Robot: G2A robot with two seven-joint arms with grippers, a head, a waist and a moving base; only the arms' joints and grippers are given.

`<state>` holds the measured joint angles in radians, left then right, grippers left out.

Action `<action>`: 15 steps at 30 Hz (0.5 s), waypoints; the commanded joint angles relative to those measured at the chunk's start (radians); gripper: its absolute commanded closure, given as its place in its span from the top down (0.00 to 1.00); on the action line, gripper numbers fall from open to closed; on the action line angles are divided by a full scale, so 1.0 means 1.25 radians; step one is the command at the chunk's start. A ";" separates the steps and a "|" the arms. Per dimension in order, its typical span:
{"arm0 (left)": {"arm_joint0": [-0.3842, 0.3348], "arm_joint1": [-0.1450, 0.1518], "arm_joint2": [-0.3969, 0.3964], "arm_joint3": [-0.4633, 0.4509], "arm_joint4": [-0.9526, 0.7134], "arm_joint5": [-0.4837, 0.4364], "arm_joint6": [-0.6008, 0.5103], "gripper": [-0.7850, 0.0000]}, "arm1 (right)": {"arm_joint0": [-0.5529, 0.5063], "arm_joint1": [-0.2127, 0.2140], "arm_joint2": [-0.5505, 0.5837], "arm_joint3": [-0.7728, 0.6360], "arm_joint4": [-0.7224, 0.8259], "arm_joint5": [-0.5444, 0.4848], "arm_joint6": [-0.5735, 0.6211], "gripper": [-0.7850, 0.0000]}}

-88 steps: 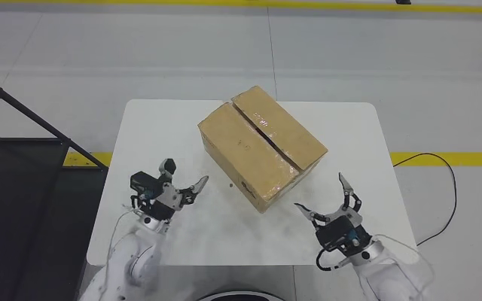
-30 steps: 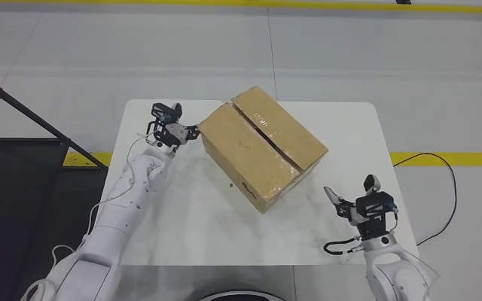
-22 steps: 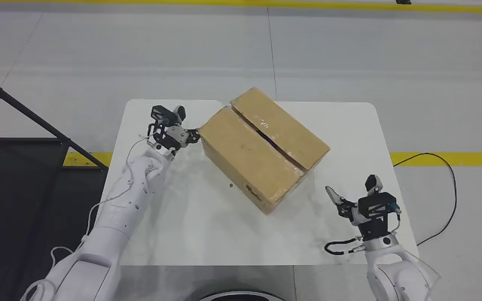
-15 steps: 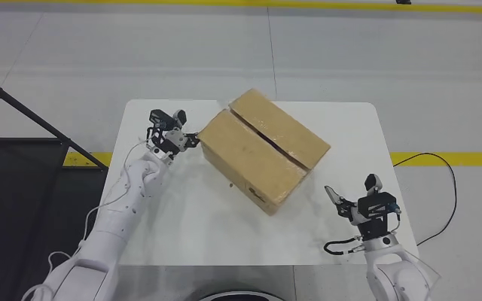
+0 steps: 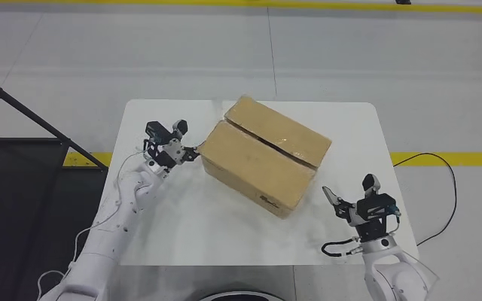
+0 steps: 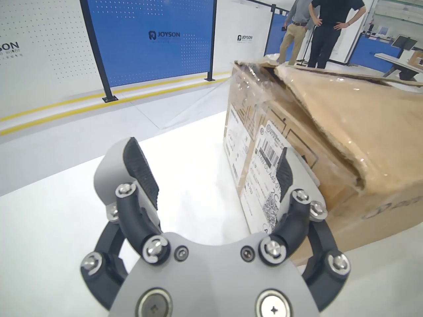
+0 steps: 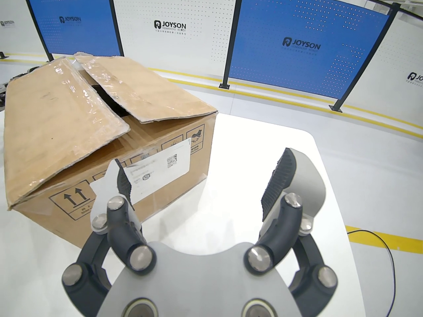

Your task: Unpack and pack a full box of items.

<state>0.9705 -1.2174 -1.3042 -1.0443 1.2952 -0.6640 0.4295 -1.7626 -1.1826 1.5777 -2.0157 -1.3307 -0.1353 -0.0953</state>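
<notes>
Both spread wide, gripping nothing: left gripper (image 6: 208,153) at box (image 5: 263,162) end, 1 finger possibly touching; right gripper (image 7: 202,158) near the opposite end.

1. A white table (image 5: 346,128) with rounded corners stands on a pale floor (image 5: 376,53).
2. One brown cardboard box (image 5: 265,164) sits near its middle, turned at a slant to the table's edges, its top flaps slightly parted.

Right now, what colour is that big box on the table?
The rectangular cardboard box is plain brown with white labels; best in the right wrist view.
</notes>
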 commanded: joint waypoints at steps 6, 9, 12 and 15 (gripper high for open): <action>0.089 0.013 -0.033 -0.124 -0.021 -0.010 -0.037 1.00 | -0.001 -0.002 -0.001 -0.001 0.003 -0.003 -0.006 1.00; 0.117 0.017 -0.041 -0.156 -0.014 -0.003 -0.051 1.00 | 0.000 -0.002 -0.003 -0.001 0.003 -0.006 -0.007 1.00; 0.134 0.019 -0.046 -0.170 0.019 0.056 -0.051 1.00 | 0.001 -0.003 -0.004 -0.001 0.002 -0.008 -0.007 1.00; 0.138 0.015 -0.038 -0.165 0.024 0.122 -0.051 1.00 | 0.001 -0.003 -0.004 -0.003 0.001 -0.009 -0.007 1.00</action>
<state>1.1425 -1.1966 -1.3583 -1.2555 1.3295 -0.5415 0.3668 -1.7610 -1.1867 1.5723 -2.0186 -1.3293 -0.1464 -0.1043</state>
